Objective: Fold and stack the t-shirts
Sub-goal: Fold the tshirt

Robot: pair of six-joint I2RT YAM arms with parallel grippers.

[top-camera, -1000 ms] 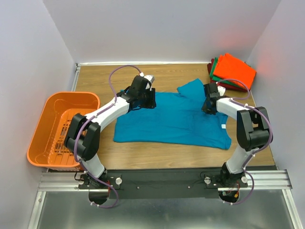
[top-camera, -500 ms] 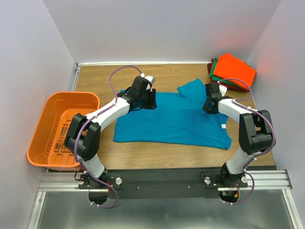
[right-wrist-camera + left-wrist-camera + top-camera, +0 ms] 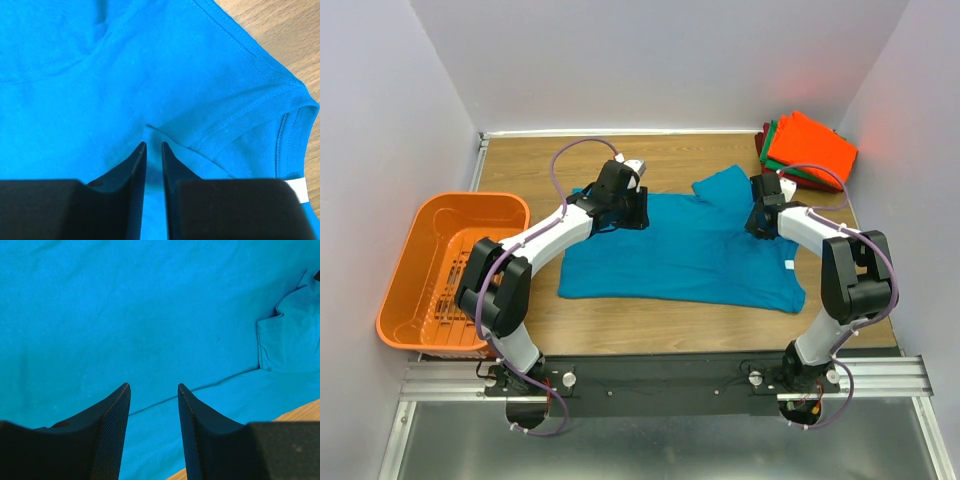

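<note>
Table (image 3: 650, 325) carries teal-blue t-shirt (image 3: 690, 255), spread flat mid-table. Orange basket (image 3: 460, 215) sits at left edge. Folded t-shirt stack (image 3: 810, 148) lies in far right corner. Left tool (image 3: 152, 386) is open over the shirt, gripping nothing. Right tool (image 3: 154, 144) has jaws a slit apart at a cloth pucker; can't tell if it grips.

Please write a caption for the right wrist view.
Right gripper, narrowly open, over the teal t-shirt near its white label.

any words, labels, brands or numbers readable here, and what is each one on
No text reads anywhere.
white label on the teal t-shirt: looks blank in the right wrist view, too small to read from above.
orange basket and folded t-shirts: no print visible.
</note>
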